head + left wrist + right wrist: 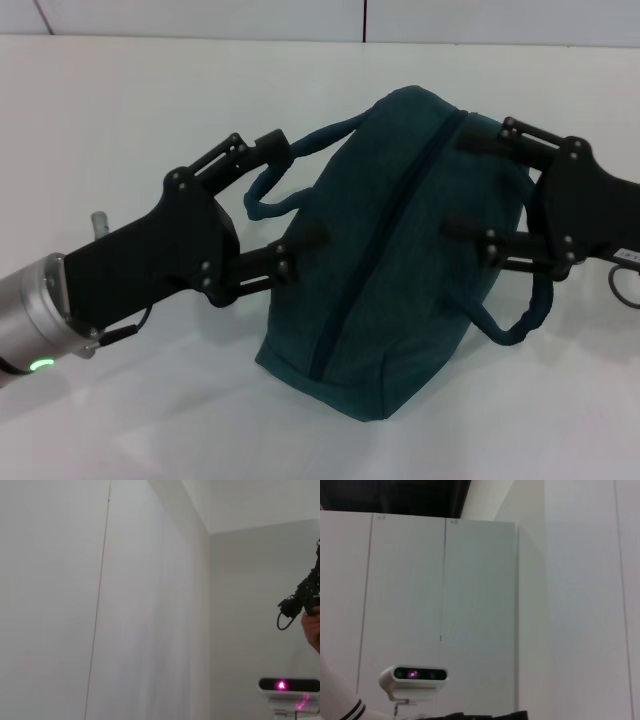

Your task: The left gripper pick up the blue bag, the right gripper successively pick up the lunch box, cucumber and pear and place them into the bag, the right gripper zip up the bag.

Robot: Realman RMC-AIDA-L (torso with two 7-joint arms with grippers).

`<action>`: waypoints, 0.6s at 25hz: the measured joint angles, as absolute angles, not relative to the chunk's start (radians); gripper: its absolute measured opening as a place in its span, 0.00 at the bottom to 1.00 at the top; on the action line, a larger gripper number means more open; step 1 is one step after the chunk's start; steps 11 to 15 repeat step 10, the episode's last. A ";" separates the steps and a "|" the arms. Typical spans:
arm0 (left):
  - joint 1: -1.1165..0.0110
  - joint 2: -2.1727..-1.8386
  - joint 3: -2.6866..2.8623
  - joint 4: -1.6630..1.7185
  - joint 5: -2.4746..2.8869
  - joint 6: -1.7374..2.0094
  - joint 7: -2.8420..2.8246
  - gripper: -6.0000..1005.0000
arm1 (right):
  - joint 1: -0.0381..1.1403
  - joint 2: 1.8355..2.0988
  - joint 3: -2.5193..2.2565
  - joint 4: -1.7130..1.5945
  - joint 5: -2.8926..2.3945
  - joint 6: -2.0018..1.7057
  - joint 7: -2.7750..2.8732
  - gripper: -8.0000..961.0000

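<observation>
I have the bag (400, 260) standing on the white tabletop (120, 120), bulging and with its long zip running up the middle, which looks drawn shut along the stretch I can see. My left end effector (296, 195) reaches in from the left with its fingers spread wide, one by the near handle (285, 175) and the other above the bag's flank; it seems to hover over the fabric, not pinch it. My right end effector (470, 185) comes in from the right, also spread wide, its upper finger at the top end of the zip, the lower one hovering over the side above the far handle (520, 320). I judge both are open above the bag from opposite sides, not steadying it. Lunch box, cucumber and pear are nowhere in sight, so presumably they are inside. My wrist cameras see walls, a camera unit and a person's hand with a black device
</observation>
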State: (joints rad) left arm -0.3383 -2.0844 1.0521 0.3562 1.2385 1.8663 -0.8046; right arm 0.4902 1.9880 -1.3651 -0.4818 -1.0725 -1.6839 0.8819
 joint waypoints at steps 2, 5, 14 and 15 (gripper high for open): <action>-0.338 -2.084 1.049 0.357 1.231 1.874 -0.802 0.89 | 0.487 1.991 -1.353 -0.480 -1.072 -1.684 0.881 0.83; -0.338 -2.083 1.049 0.357 1.226 1.876 -0.786 0.89 | 0.484 2.001 -1.326 -0.470 -1.074 -1.681 0.876 0.83; -0.337 -2.084 1.050 0.350 1.226 1.876 -0.777 0.89 | 0.477 2.010 -1.317 -0.469 -1.077 -1.679 0.874 0.83; -0.337 -2.084 1.050 0.350 1.226 1.876 -0.777 0.89 | 0.477 2.010 -1.317 -0.469 -1.077 -1.679 0.874 0.83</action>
